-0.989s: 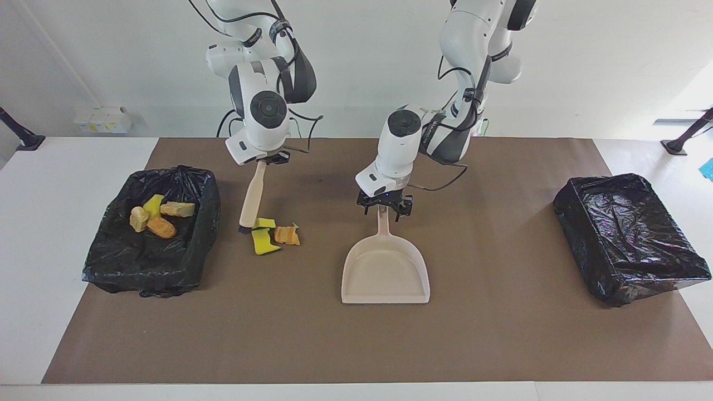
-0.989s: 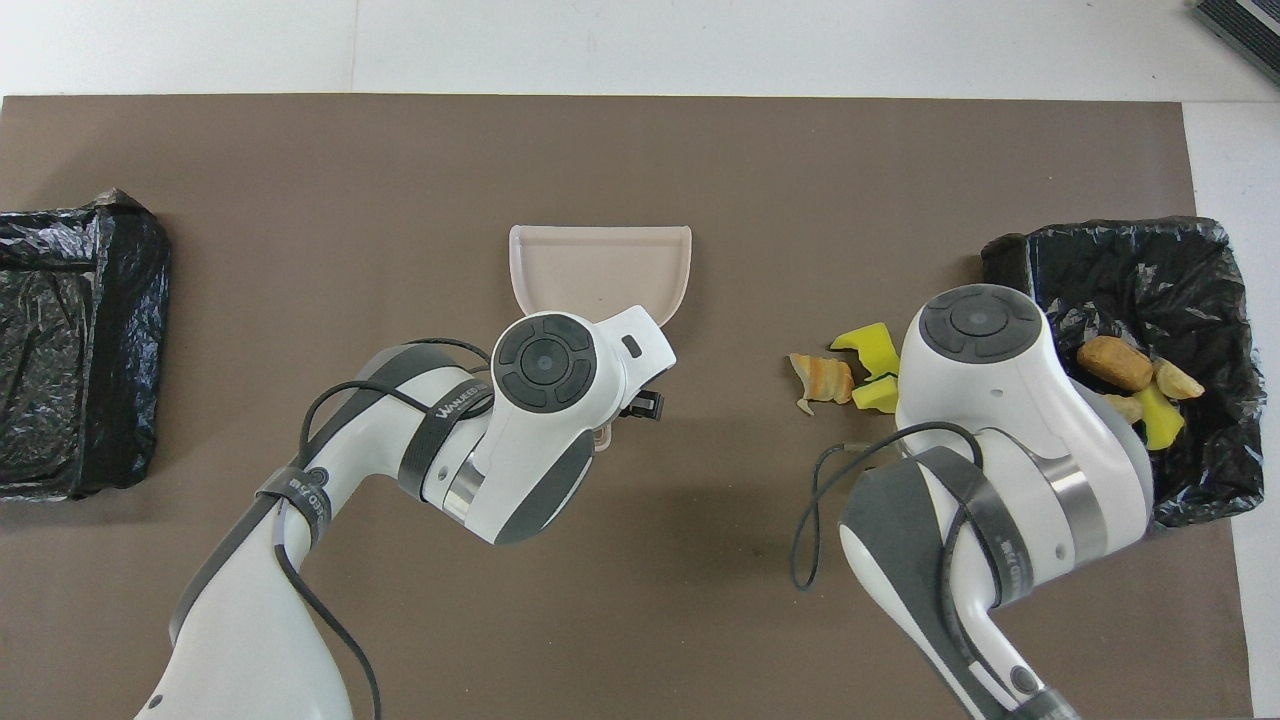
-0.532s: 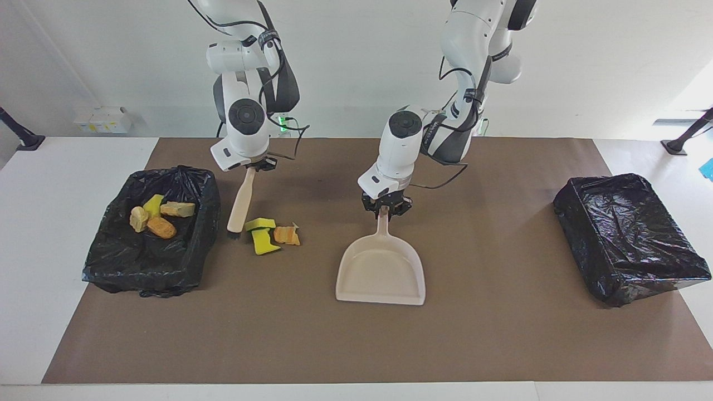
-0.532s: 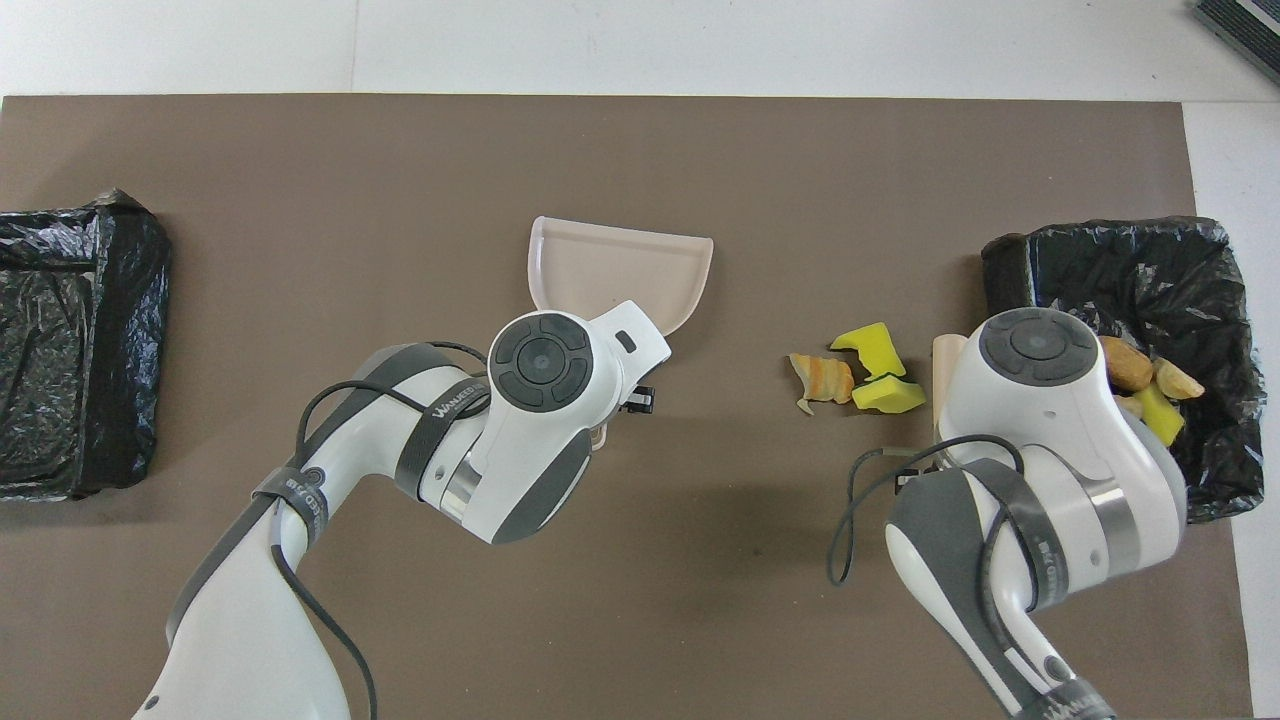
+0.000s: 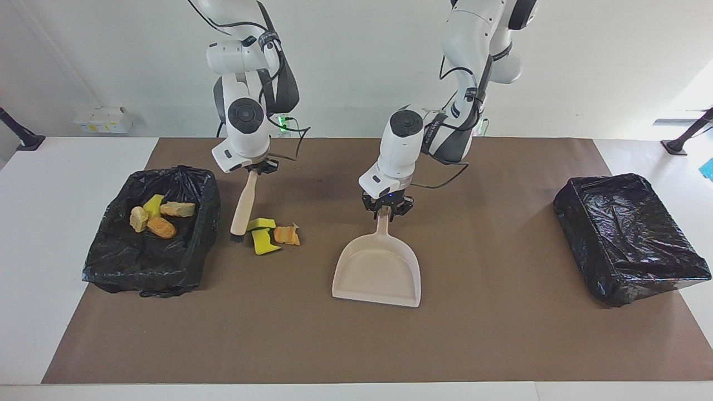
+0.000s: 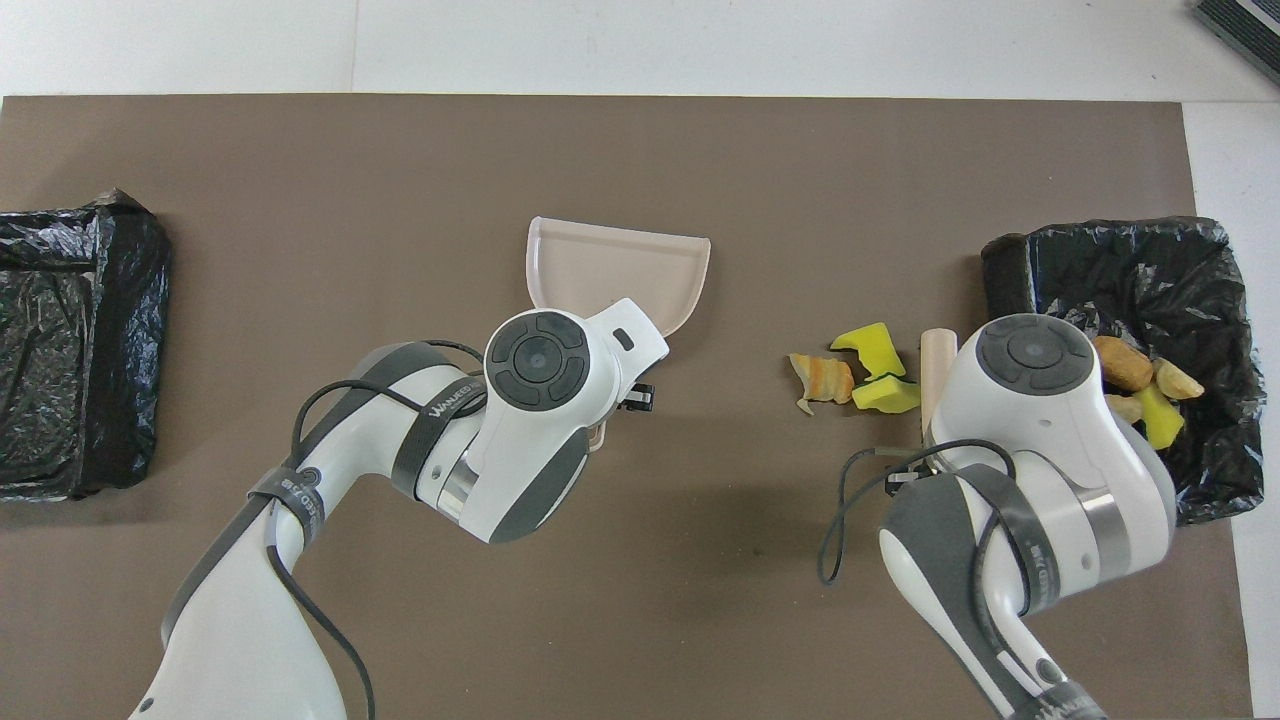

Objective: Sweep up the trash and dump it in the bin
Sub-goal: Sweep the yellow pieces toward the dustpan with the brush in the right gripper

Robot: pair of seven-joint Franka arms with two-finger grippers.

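Observation:
My right gripper [image 5: 253, 169] is shut on the handle of a beige brush [image 5: 243, 206], whose dark bristles rest on the mat between the trash and the bin at the right arm's end. It also shows in the overhead view [image 6: 934, 362]. Two yellow-green sponge chunks [image 5: 260, 236] and a striped bread-like piece [image 5: 287, 235] lie on the mat beside the brush head. My left gripper [image 5: 385, 210] is closing on the handle of the beige dustpan [image 5: 377, 273], empty at mid-table. Several more trash pieces [image 5: 159, 216] lie in the bin.
The black-lined bin [image 5: 207, 214] with trash stands at the right arm's end, also in the overhead view [image 6: 1210, 290]. A second black-bagged bin [image 5: 629, 234] stands at the left arm's end. A brown mat [image 5: 501, 345] covers the table.
My right gripper moved the brush slightly toward the bin and lowered its head beside the yellow chunks. The dustpan swung slightly, its mouth turning toward the trash.

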